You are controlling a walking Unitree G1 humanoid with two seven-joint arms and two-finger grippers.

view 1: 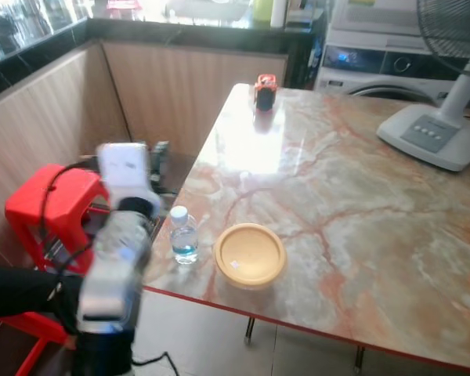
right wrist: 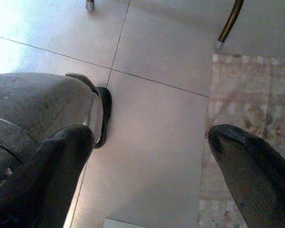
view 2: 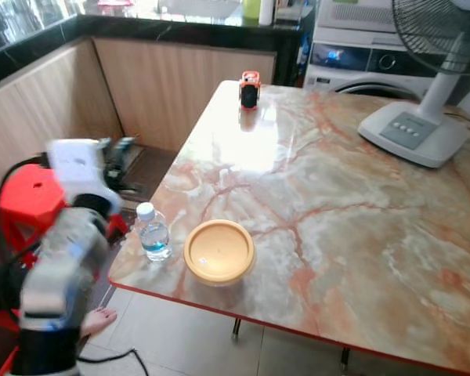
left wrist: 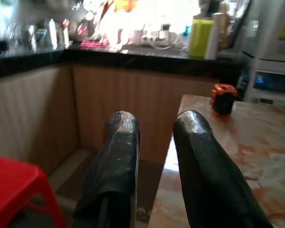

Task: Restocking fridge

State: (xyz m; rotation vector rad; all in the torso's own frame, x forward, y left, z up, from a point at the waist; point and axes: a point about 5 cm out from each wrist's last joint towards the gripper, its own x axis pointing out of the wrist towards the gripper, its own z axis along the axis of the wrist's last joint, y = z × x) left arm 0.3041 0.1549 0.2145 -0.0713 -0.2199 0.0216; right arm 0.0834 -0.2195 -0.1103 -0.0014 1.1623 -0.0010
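A marble-patterned table [view 1: 360,204] stands on pale tiled floor [right wrist: 152,118] beside wood-panelled counter walls [view 1: 188,86].

Strong daylight from behind the counter, blown out in the left wrist view. Glare patch on the bench [view 1: 254,153] near its far end. Left arm [view 1: 113,258] motion-blurred; head views soft.
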